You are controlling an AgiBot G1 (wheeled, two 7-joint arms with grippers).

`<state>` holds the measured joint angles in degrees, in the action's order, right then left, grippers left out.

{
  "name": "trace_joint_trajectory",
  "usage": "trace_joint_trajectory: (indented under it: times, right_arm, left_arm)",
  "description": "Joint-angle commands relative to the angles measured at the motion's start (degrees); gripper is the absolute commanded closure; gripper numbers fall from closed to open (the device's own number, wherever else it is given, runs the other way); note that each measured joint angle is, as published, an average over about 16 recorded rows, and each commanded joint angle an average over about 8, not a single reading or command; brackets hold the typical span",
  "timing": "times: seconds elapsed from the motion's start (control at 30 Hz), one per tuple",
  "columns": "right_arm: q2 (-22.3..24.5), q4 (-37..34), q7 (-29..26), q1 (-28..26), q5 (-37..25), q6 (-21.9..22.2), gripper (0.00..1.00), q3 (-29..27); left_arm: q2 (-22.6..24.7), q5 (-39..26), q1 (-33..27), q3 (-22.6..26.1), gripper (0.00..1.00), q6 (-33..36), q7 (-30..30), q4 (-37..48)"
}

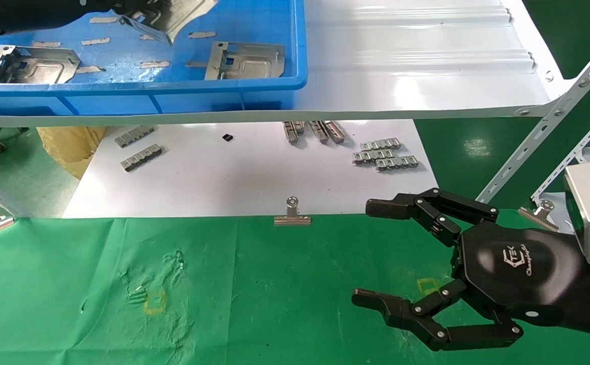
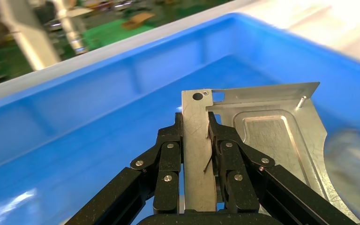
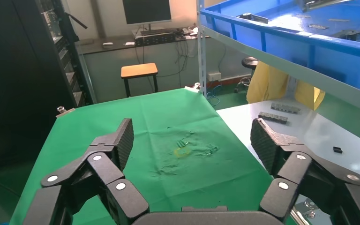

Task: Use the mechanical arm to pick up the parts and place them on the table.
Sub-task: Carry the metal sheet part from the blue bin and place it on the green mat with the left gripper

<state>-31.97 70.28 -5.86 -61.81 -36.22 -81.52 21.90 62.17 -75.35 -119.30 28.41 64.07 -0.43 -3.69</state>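
Observation:
My left gripper (image 2: pixel 196 123) is shut on the folded edge of a silvery stamped part (image 2: pixel 272 131) and holds it lifted inside the blue bin (image 2: pixel 75 117). In the head view this gripper (image 1: pixel 131 14) and its held part (image 1: pixel 175 17) sit at the top left edge. Two more parts (image 1: pixel 31 65) (image 1: pixel 246 61) lie flat on the floor of the bin (image 1: pixel 173 96). My right gripper (image 1: pixel 366 252) is open and empty, hovering over the right side of the green table (image 1: pixel 274 284). The right wrist view shows it (image 3: pixel 192 129) with only green cloth (image 3: pixel 178 154) between its fingers.
The bin stands on a glossy white shelf (image 1: pixel 416 61) above a white board (image 1: pixel 234 172) that carries grey link strips (image 1: pixel 385 154). Binder clips (image 1: pixel 292 213) hold the cloth's edge. Slanted metal shelf struts (image 1: pixel 543 137) stand at the right. Yellow square marks (image 1: pixel 154 301) (image 1: pixel 428 285) are on the cloth.

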Motion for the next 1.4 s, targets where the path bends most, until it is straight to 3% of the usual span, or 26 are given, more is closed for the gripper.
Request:
trace_joint_trajectory:
  times: [0.03,0.23,0.37,0.53,0.73,0.87,1.17,1.4]
  right_arm:
    - [0.00,0.00,0.00,0.00,0.00,0.00,0.00,0.00]
    - [0.00,0.00,0.00,0.00,0.00,0.00,0.00,0.00]
    - [0.00,0.00,0.00,0.00,0.00,0.00,0.00,0.00]
    - [0.00,0.00,0.00,0.00,0.00,0.00,0.00,0.00]
    - [0.00,0.00,0.00,0.00,0.00,0.00,0.00,0.00]
    - [0.00,0.00,0.00,0.00,0.00,0.00,0.00,0.00]
    - [0.00,0.00,0.00,0.00,0.00,0.00,0.00,0.00]
    - [0.00,0.00,0.00,0.00,0.00,0.00,0.00,0.00]
  left_arm:
    - [-0.66,0.63,-0.11,-0.40,1.00,2.85,0.53,-0.41]
    - [-4.21,4.69,0.91,-2.63,1.00,20.12,3.80,-2.49]
    - [-6.29,7.16,2.45,-3.22,1.00,27.03,5.29,-5.46]
    - [-9.82,11.22,7.04,-0.89,1.00,28.19,4.42,-16.55]
    - [-16.73,21.16,15.68,4.00,1.00,27.81,2.13,-34.16]
    - [-20.10,22.49,19.58,8.06,1.00,27.20,5.38,-39.92]
    - [-19.21,11.32,22.18,18.61,1.00,26.57,22.28,-35.11]
    - [-16.61,8.64,23.98,21.42,0.99,24.47,34.74,-24.83]
